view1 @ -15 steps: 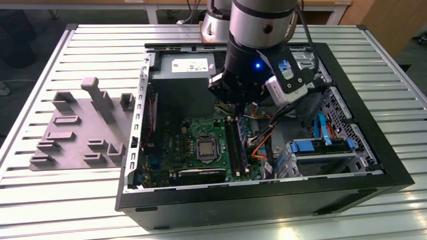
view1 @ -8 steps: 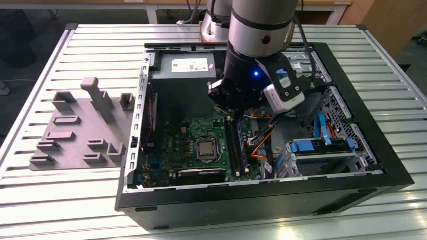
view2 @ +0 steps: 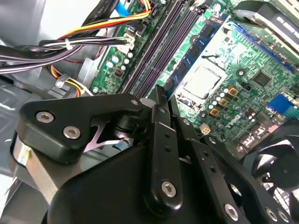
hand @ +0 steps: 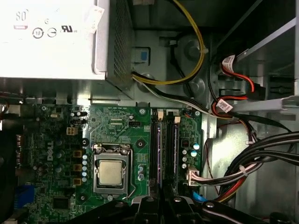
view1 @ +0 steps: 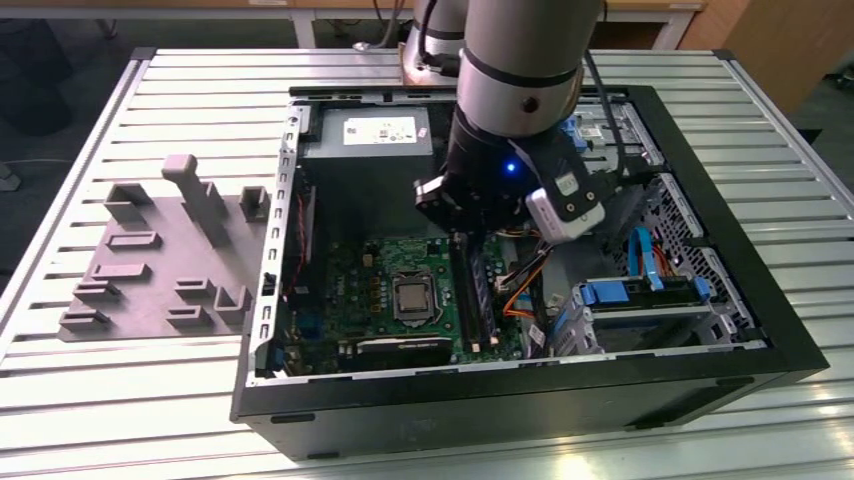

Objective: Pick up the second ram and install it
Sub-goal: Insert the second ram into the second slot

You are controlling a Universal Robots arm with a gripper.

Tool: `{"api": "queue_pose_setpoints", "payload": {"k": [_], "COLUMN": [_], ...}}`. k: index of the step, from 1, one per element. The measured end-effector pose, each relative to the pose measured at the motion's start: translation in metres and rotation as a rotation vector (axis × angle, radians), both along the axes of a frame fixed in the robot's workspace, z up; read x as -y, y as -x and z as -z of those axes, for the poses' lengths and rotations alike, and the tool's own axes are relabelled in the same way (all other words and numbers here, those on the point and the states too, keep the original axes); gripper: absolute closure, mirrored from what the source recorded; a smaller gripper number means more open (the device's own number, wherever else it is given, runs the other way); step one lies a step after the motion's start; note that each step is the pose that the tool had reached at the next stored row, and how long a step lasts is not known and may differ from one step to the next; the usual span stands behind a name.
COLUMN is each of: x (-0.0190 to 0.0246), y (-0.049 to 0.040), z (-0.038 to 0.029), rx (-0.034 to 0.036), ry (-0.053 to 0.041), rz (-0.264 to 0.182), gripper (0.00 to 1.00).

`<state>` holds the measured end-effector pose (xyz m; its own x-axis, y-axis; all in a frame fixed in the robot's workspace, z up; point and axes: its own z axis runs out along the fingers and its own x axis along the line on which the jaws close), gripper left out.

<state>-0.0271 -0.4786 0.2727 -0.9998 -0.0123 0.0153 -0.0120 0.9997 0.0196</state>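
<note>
My gripper (view1: 461, 238) is down inside the open computer case (view1: 747, 340), over the long black memory slots (hand: 170, 149) next to the processor (hand: 110, 171). Its fingers (hand: 149, 205) stand close together, shut on the second ram. In the first wrist view the ram (hand: 160, 154) shows edge-on as a thin dark strip along the slots. In the second wrist view its flat side with dark chips (view2: 194, 53) runs away from the gripper (view2: 161, 95). I cannot tell whether it is seated in a slot. The exterior view shows the ram (view1: 462, 285) as a dark bar below the gripper.
A grey fixture block (view1: 160, 260) with upright posts lies on the slatted table at the exterior view's left. Inside the case are the power supply (view1: 374, 135), bundled cables (hand: 243, 172), a blue drive bay (view1: 641, 295) and a black fan (view2: 280, 149).
</note>
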Motion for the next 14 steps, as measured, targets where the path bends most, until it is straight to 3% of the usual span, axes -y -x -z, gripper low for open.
{"api": "queue_pose_setpoints", "payload": {"k": [7, 14], "x": [0.0, 0.0], "y": [-0.0001, -0.0001], "z": [0.0065, 0.007], "rx": [-0.002, -0.002], "ry": [0.0, 0.0], "rz": [0.0, 0.0], "gripper": [0.86, 0.86]}}
